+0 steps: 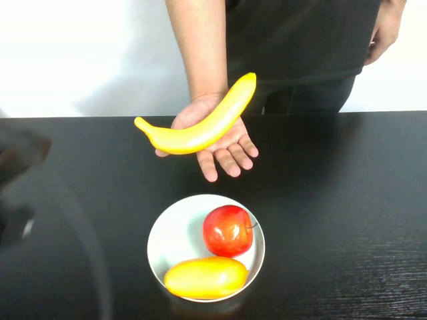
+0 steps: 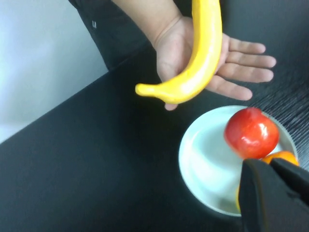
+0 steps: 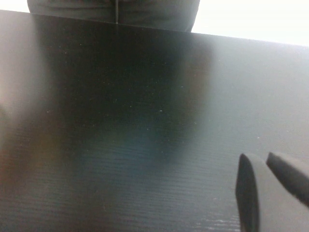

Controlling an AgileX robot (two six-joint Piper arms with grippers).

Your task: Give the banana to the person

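Observation:
The yellow banana (image 1: 200,123) lies across the open palm of the person (image 1: 293,40), who stands behind the table in a black shirt, hand (image 1: 217,143) held over the far table edge. It also shows in the left wrist view (image 2: 200,58), resting on the palm (image 2: 227,58). My left gripper (image 2: 268,162) is empty, its fingers close together, high above the table, off to the left of the plate; in the high view it is a dark blur at the left edge (image 1: 20,157). My right gripper (image 3: 263,157) hovers over bare black table, shut and empty.
A white plate (image 1: 170,233) at the front centre of the black table (image 1: 347,200) holds a red apple (image 1: 227,231) and a plump oval yellow-orange fruit (image 1: 205,277). The person's other hand (image 1: 385,30) hangs at the far right.

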